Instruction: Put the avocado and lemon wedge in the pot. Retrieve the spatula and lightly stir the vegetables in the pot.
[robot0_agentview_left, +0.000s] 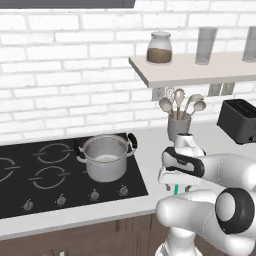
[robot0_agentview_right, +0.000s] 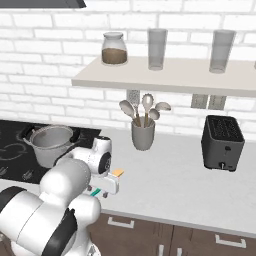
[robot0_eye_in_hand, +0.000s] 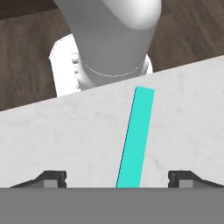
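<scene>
In the left base view, the robot's two-finger pincer hangs low over the pale counter, and a sliver of the slim teal-handled spatula shows right beneath it. The round shiny steel pot with two black side handles stands off to the pincer's left on the black hob, well apart. The grey utensil cup of spoons stands beyond the pincer, toward the wall.

In the right base view, the spatula's yellow-orange head sticks out just past the hand on one side, a bit of teal handle on the other; the tool lies flat on the counter under the pincer.

In the hand view, the finger tips stand spread wide, the teal handle running up between them, touching neither. The pincer holds nothing.

The spatula looks light, stiff and thin, lying flat, so it could skid or pivot under a one-sided push. The handle's middle, squarely between the fingers, seems the soundest place to pinch.
</scene>
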